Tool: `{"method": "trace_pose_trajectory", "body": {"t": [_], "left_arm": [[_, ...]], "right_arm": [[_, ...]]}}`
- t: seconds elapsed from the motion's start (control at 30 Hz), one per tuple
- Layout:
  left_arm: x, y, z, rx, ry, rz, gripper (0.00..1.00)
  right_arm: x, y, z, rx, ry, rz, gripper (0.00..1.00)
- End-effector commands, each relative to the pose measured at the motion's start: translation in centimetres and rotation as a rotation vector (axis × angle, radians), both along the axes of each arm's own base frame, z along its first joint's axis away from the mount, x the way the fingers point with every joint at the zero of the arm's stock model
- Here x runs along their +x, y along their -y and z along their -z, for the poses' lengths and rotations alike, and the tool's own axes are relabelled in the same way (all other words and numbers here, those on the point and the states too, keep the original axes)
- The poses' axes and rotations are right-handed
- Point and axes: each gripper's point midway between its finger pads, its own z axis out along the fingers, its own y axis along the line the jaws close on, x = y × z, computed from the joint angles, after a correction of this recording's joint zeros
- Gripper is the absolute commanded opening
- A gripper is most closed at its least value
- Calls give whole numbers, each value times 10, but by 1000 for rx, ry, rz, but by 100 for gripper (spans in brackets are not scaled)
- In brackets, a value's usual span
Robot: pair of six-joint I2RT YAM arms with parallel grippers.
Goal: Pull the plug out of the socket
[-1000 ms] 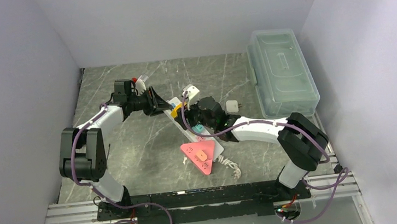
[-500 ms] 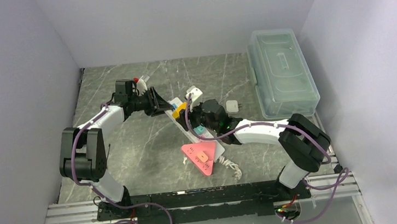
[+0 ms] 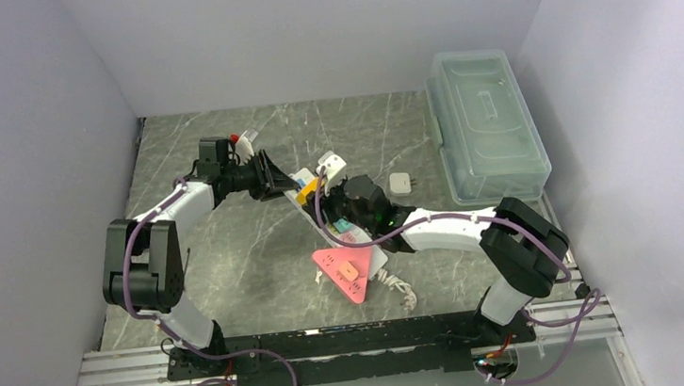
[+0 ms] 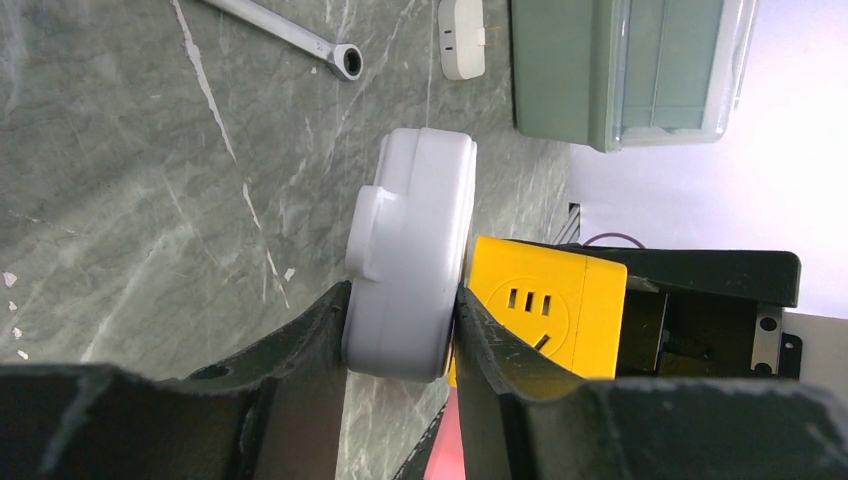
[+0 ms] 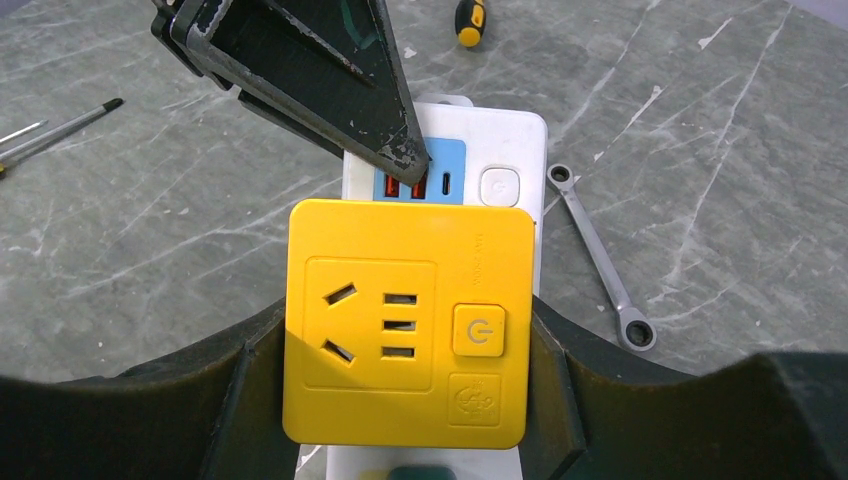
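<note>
Now the right gripper [image 5: 400, 430] is clamped on the yellow plug [image 5: 408, 320], with a finger [image 5: 245, 400] pressed to each side. That plug sits on top of the white socket [image 5: 505, 140], just below its blue face. At the far end, the left gripper [image 4: 400, 345] squeezes the socket's rounded tip. The socket is held slanted over the marble table [image 3: 230, 251] between the two arms, with a pink triangular block [image 3: 346, 270] at its near end. A wrench [image 5: 600, 255] lies just beside it. A small white adapter [image 3: 401, 183] lies farther right, near a clear bin [image 3: 485, 122].
</note>
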Motion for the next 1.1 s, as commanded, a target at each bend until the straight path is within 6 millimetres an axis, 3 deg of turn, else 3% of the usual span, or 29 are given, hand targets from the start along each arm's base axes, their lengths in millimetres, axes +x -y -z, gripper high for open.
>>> {"method": "trace_pose_trajectory", "body": {"t": [0.0,0.3,0.5,1.07], "left_arm": [[9,2,-18,7,102,10,0],[0,10,-15,89,136,40,0],[1,11,-14,81,129,41,0],[6,6,12,124,14,16,0]], "right_arm": [[-8,-7,-19,87,-29,-70,0],[1,16,-15,239,-152,-158,0],[6,23,-17,220,-131,-132,0],[-1,10,-13,20,28,-2,0]]}}
